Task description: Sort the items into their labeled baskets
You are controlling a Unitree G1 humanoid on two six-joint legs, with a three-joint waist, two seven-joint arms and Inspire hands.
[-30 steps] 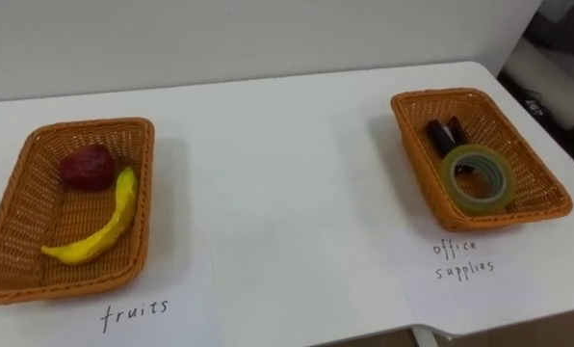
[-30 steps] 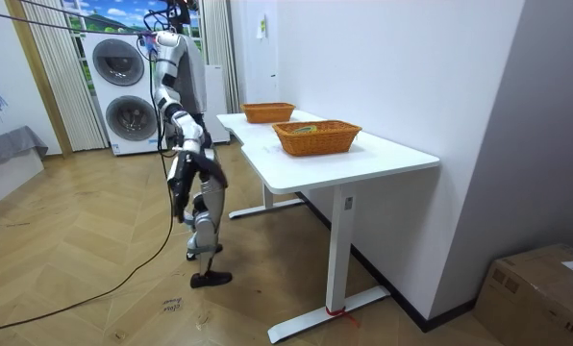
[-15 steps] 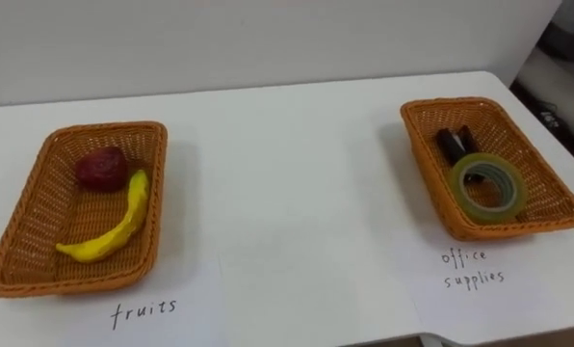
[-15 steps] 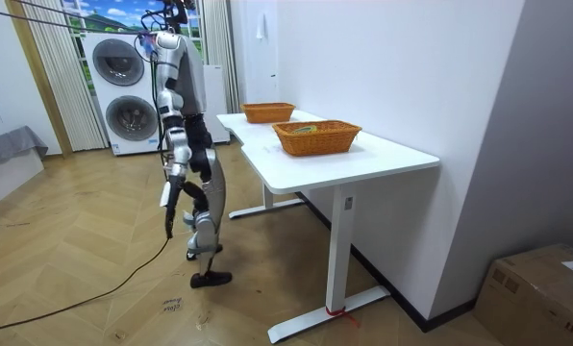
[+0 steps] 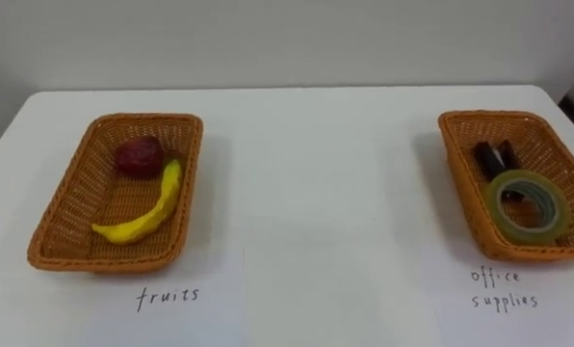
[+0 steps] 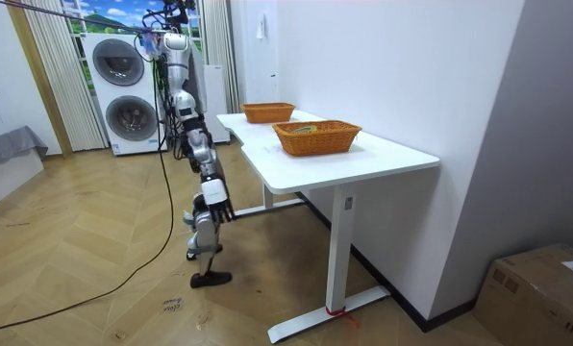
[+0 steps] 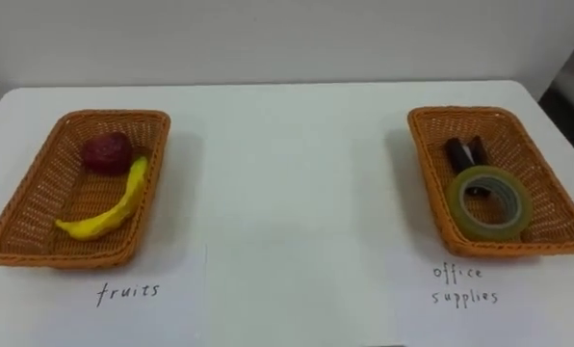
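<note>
- Robot's right hand (image 6: pixel 214 204) hangs low beside its leg in the room view, touching nothing; I cannot tell whether its fingers are spread or curled.
- Yellow banana (image 5: pixel 144 214) lies slantwise in the left basket (image 5: pixel 65 204), its far tip just beside a dark red fruit (image 5: pixel 139 155) in that basket's far part.
- Roll of tape (image 5: pixel 528 180) lies flat in the near part of the right basket (image 5: pixel 459 178); two dark oblong things (image 5: pixel 485 156) lie side by side just beyond it.
- Both baskets stand well apart on the white counter (image 5: pixel 316 193), one toward each end.
- On the near side of each basket lies a handwritten paper label (image 5: pixel 169 295), the other (image 5: pixel 504 289) by the right basket.
- Robot stands at the counter's long side; stacked washing machines (image 6: pixel 123 91) are behind it.
</note>
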